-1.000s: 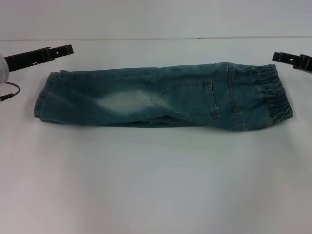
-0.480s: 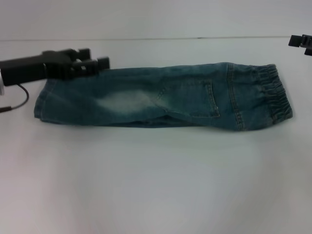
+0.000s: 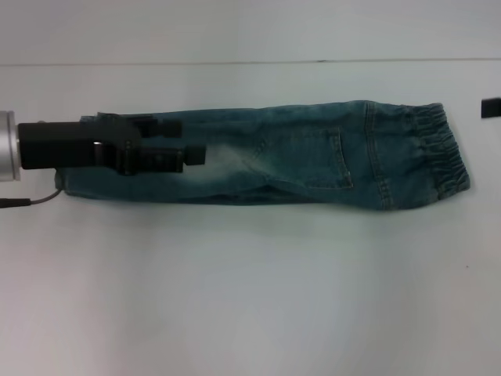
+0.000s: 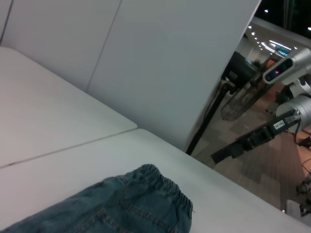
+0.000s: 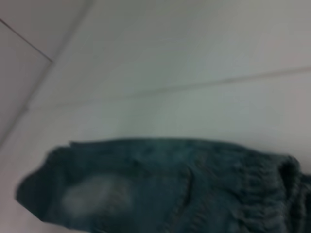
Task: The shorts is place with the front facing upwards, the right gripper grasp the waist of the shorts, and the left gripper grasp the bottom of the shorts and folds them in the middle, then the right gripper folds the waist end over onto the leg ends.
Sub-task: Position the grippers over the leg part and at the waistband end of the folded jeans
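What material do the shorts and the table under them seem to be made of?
The shorts look like washed blue denim: faded pale patches, visible seams and a stitched pocket. The waist is the same cloth, puckered, probably over elastic. The table is smooth and matte white, perhaps laminate; the exact material cannot be told.

We see the label-free black left gripper (image 3: 188, 141) on its silver-white arm has swung in from the counter's far left edge and now hangs over the leg half of the long blue washed-denim shorts (image 3: 313, 157). The white-labelled black right gripper (image 3: 490, 108) has drawn back toward the right edge.
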You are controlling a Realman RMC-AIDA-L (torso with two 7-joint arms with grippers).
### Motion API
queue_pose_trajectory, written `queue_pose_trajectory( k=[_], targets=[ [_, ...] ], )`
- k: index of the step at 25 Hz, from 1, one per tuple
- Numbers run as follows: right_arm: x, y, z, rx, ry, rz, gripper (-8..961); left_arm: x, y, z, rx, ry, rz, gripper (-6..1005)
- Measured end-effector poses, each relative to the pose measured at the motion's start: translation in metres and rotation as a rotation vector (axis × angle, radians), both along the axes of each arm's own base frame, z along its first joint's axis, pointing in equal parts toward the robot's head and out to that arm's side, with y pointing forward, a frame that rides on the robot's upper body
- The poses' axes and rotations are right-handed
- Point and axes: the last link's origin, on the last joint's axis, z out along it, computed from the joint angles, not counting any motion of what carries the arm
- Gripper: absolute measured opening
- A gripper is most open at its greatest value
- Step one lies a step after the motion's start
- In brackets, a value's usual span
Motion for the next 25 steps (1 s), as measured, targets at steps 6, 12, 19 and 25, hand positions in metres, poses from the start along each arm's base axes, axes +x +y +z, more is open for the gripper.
queue_pose_trajectory(
  k=[6,12,19,25],
  targets=[
    [-0.007,0.016,-0.008,-0.093,-0.183,-0.111,915,0.002,-0.002,-0.006,-0.024,0.015,-0.017,902],
    [-0.010,0.034,-0.023,-0.087,-0.290,-0.134,915,0.002,-0.003,-0.009,-0.030,0.014,-0.018,902],
    [-0.008,0.049,-0.056,-0.082,-0.344,-0.122,916,0.002,-0.007,-0.015,-0.040,0.006,-0.013,902],
    [-0.007,0.057,-0.073,-0.063,-0.382,-0.098,916,0.002,-0.007,-0.016,-0.041,0.003,-0.012,902]
  ],
)
